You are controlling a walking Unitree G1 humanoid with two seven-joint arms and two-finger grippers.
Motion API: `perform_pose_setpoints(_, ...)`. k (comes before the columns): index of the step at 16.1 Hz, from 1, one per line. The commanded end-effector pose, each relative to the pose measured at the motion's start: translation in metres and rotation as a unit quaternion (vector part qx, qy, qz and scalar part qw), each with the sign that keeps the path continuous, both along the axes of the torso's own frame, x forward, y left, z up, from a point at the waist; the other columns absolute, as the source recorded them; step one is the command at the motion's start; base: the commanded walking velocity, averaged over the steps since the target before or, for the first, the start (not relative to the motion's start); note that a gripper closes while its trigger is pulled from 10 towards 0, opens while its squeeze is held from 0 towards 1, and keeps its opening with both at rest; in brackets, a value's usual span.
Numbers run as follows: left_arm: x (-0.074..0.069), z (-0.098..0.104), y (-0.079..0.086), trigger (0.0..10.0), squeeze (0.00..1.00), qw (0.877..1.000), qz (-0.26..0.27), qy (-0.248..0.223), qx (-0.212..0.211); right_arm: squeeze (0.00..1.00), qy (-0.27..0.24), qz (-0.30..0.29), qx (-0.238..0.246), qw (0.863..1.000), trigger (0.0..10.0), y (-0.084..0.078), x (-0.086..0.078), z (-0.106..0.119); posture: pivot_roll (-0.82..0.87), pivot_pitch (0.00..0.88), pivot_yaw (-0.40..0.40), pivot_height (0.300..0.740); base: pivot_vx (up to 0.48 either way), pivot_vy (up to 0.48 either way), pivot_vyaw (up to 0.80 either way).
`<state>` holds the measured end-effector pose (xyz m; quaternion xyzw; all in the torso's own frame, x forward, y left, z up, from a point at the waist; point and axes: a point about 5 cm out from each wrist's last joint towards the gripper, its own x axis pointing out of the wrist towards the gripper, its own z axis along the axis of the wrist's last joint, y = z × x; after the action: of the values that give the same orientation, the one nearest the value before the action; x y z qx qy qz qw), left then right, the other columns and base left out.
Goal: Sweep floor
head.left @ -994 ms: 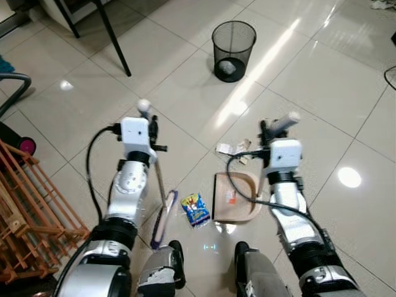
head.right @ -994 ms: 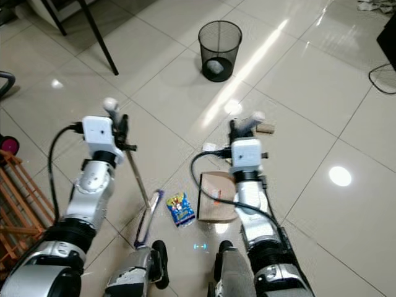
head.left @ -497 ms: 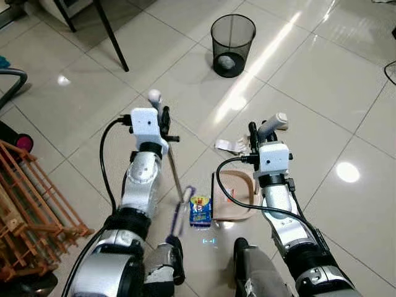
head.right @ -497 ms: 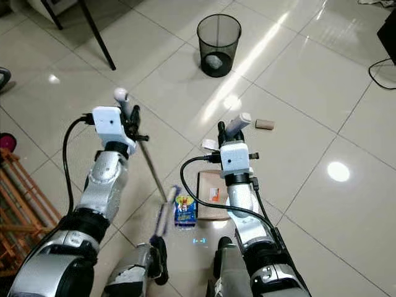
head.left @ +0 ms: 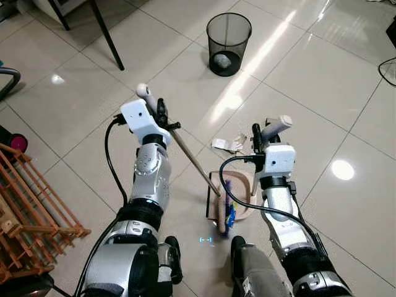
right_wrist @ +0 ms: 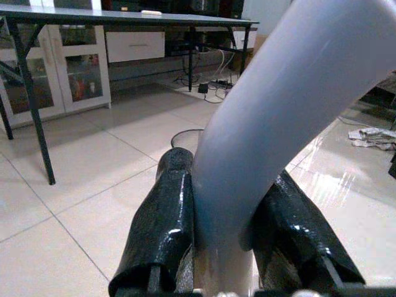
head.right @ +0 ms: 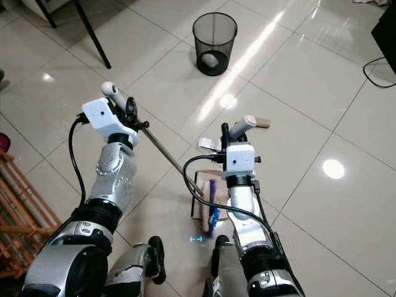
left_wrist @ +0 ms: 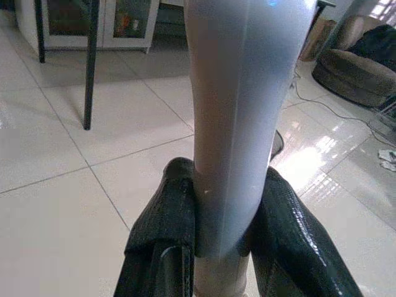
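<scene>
Just below the right tool (head.left: 263,131), which is clamped on the pale handle of the dustpan (head.left: 241,185), the pan rests on the tiled floor (head.left: 322,105). The left tool (head.left: 156,110) grips the broom (head.left: 195,166); its shaft slants down toward the right tool, blue bristles on the pan. A mesh bin (head.left: 228,35) stands well beyond both.

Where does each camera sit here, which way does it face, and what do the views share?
Left eye view: head camera looking down at the tiled floor; both silver arms, left claw on the broom handle, dustpan, mesh bin.
Right eye view: same scene, slightly shifted; right claw on the dustpan handle.
Left wrist view: looks along black fingers gripping the pale handle; floor beyond.
Right wrist view: same framing on the dustpan handle; cabinets behind.
Shared: eyes share everything; wrists show each grip close up.
</scene>
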<state>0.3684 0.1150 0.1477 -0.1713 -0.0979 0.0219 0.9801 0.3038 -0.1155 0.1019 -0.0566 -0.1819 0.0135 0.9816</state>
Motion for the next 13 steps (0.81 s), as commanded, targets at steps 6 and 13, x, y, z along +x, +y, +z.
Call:
perform_pose_setpoints(6, 0.002, 0.048, -0.04, 10.0, 0.0, 0.969, -0.21, -0.105, 0.07, 0.0, 0.082, 0.013, 0.034, 0.996, 10.0, 0.001, -0.015, -0.03, 0.05, 0.338, 0.071, 0.74, 0.0, 0.0, 0.0)
perform_pose_setpoints(13, 0.003, 0.075, -0.034, 10.0, 0.0, 0.931, -0.293, -0.152, 0.156, 0.0, 0.099, 0.011, 0.036, 0.994, 10.0, -0.003, -0.019, -0.035, 0.05, 0.327, 0.077, 0.74, 0.0, 0.0, 0.0)
